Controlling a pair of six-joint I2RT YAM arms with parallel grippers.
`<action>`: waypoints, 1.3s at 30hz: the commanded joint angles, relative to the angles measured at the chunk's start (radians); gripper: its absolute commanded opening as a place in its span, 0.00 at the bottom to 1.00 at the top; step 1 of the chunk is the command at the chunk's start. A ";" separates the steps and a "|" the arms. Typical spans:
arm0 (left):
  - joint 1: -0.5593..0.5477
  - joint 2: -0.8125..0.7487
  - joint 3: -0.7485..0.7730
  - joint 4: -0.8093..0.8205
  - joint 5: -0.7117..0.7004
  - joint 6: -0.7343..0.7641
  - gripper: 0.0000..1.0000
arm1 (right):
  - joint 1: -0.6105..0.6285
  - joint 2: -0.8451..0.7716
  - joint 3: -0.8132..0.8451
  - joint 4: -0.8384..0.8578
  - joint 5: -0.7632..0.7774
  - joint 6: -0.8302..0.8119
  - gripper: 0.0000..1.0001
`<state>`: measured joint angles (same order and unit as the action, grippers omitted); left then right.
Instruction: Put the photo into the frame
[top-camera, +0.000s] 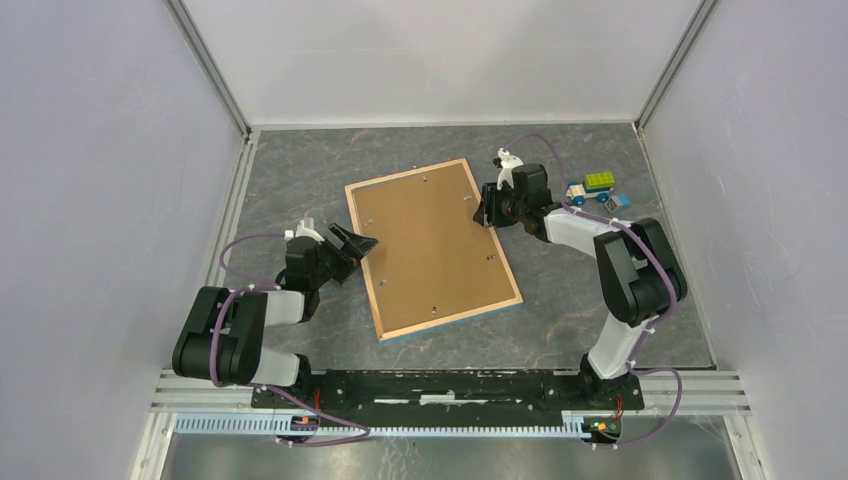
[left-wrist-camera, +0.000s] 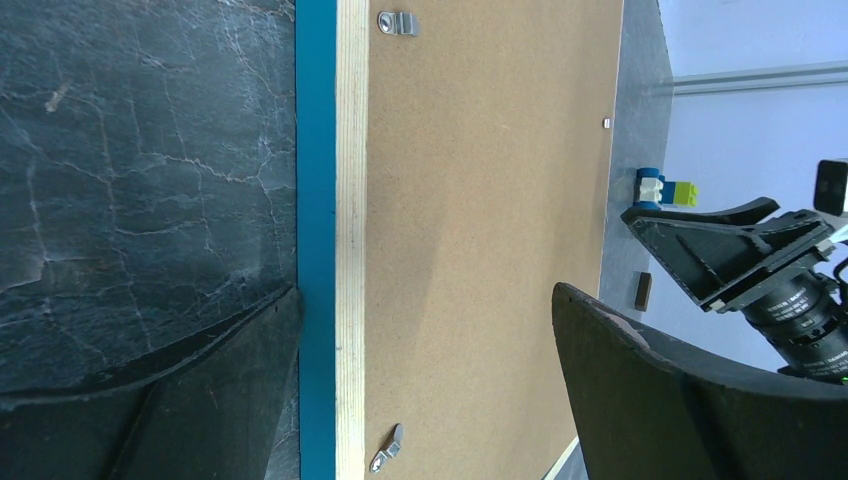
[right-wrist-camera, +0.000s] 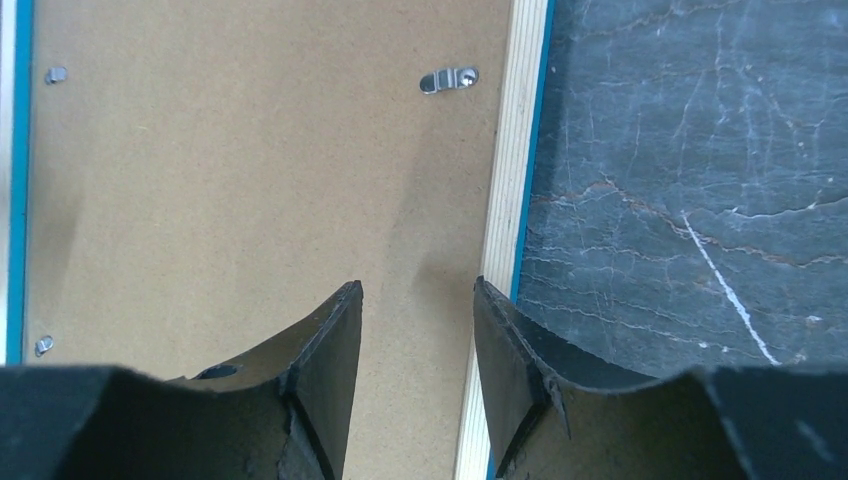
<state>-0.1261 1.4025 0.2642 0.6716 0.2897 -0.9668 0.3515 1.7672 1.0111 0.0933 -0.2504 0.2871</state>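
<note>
Top view — frame (top-camera: 452, 318) face down mid-tabletop (top-camera: 300, 170), backing (top-camera: 432, 245) in it; your left hand (top-camera: 362, 246) at left rim, right hand (top-camera: 483, 210) at right rim.
Left wrist — jaws wide, astride rim.
Right wrist — jaws narrow, gap showing over rim.

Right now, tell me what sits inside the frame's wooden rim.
A brown hardboard backing sheet fills the frame, with small metal clips at its edges. Anything beneath that sheet, the photo included, is covered and cannot be seen.
</note>
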 joint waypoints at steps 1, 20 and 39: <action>-0.004 0.004 0.015 0.010 -0.017 -0.004 1.00 | 0.001 0.038 0.000 0.035 -0.014 0.008 0.50; -0.003 0.016 0.021 0.014 -0.007 -0.006 1.00 | 0.015 0.043 -0.106 0.233 -0.237 0.148 0.51; -0.004 0.025 0.039 -0.017 -0.013 -0.006 1.00 | 0.044 -0.140 -0.055 -0.268 0.309 -0.045 0.77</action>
<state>-0.1257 1.4075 0.2703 0.6682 0.2897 -0.9668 0.3878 1.6043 0.8864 0.0578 -0.0700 0.2726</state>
